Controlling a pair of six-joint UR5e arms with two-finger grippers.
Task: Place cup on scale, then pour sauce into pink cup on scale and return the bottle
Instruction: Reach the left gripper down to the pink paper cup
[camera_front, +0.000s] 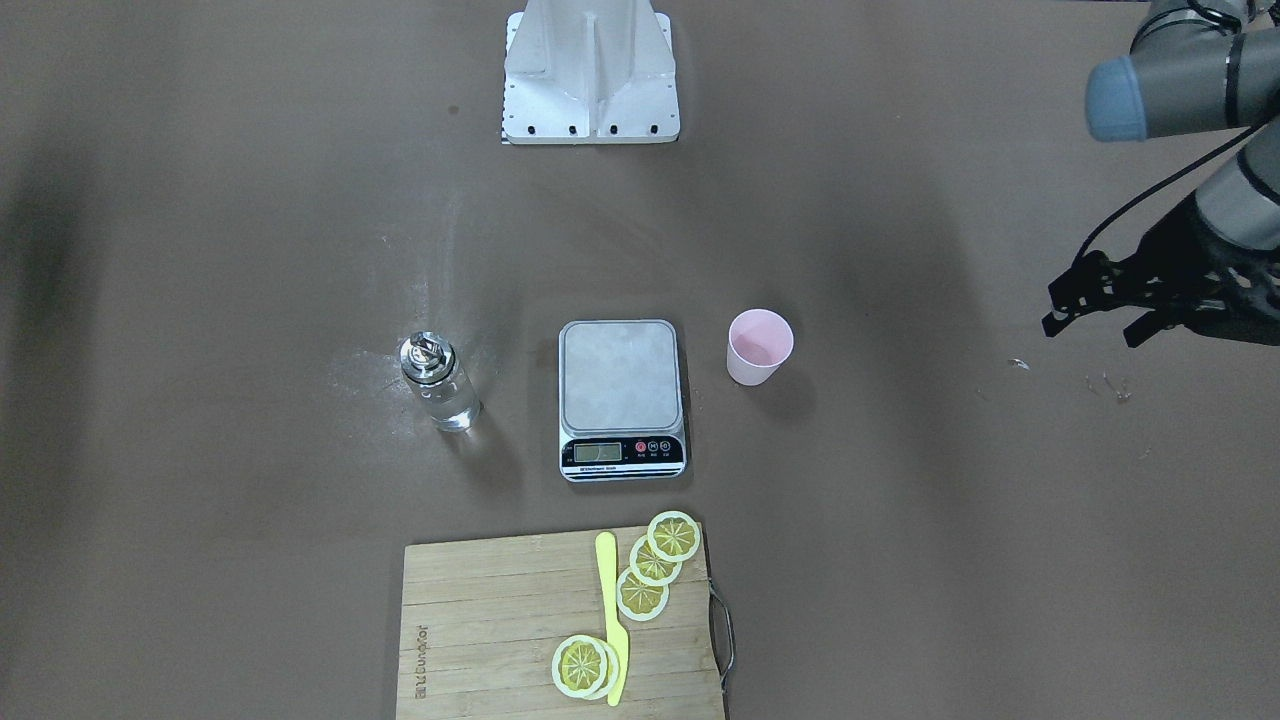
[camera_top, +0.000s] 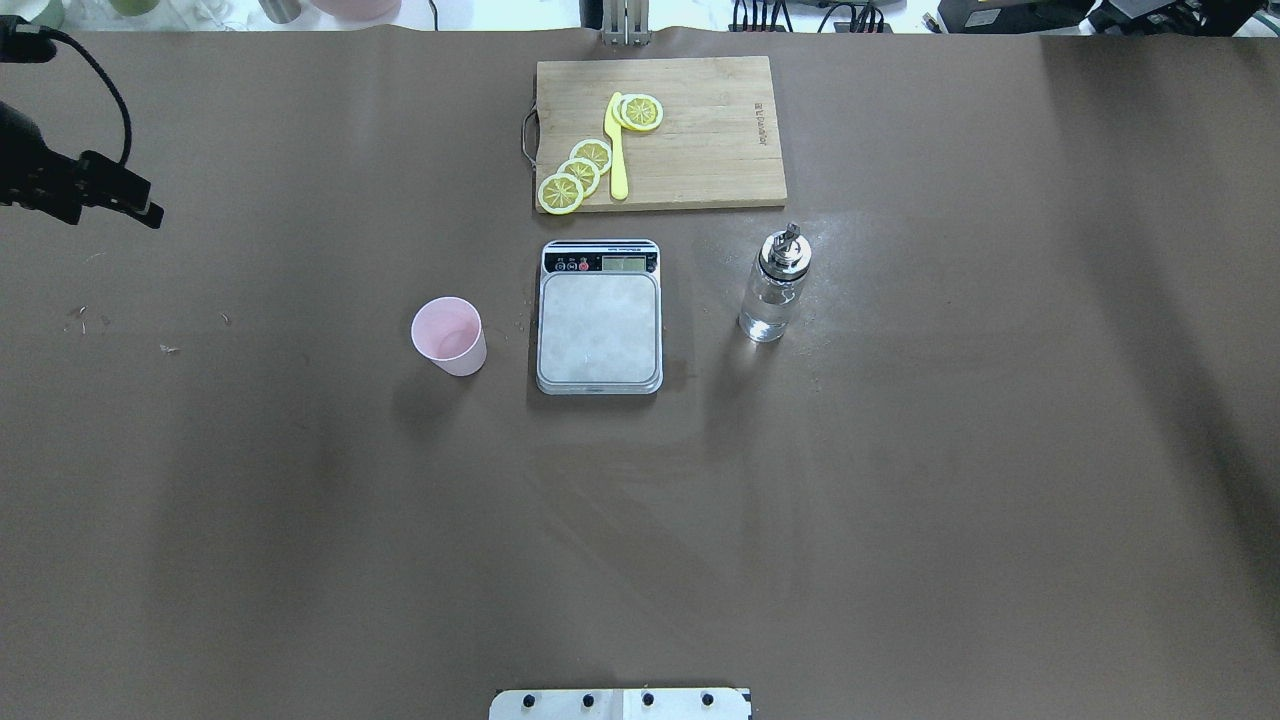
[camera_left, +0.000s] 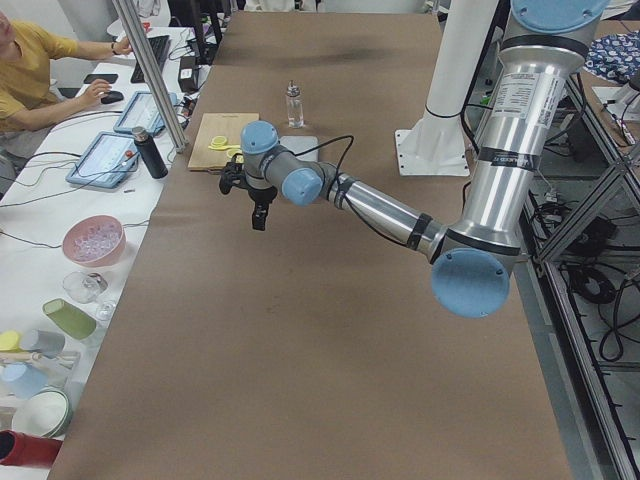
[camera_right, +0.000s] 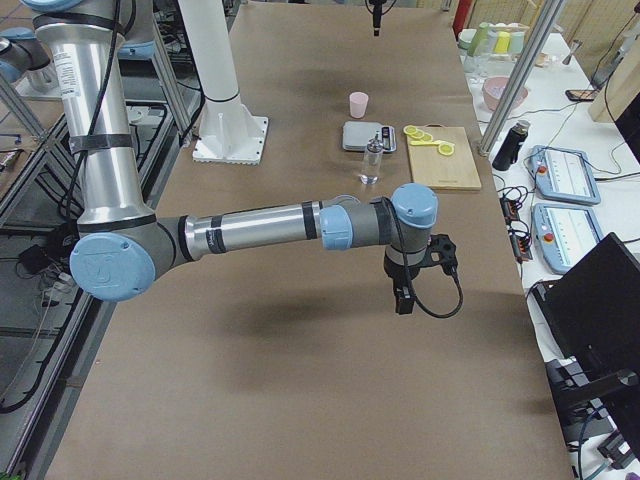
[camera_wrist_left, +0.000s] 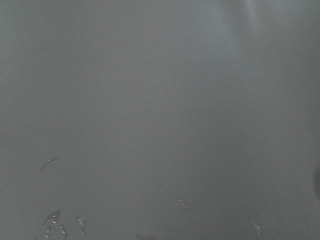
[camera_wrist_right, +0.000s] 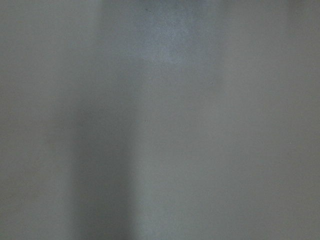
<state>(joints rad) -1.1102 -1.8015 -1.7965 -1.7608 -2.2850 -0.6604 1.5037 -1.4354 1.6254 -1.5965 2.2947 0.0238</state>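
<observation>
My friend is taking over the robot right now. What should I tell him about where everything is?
Left gripper: open, empty, off to the side.
Right gripper: far from the things; open or shut unclear.
Pink cup stands on the table beside the scale; bottle stands on the scale's other side.
Done: nothing yet. Left: cup onto scale, pour sauce, return bottle.

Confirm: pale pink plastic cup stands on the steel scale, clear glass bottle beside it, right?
No. The overhead view shows the pale pink plastic cup on the table beside the steel scale; the clear glass bottle is beside it too.
</observation>
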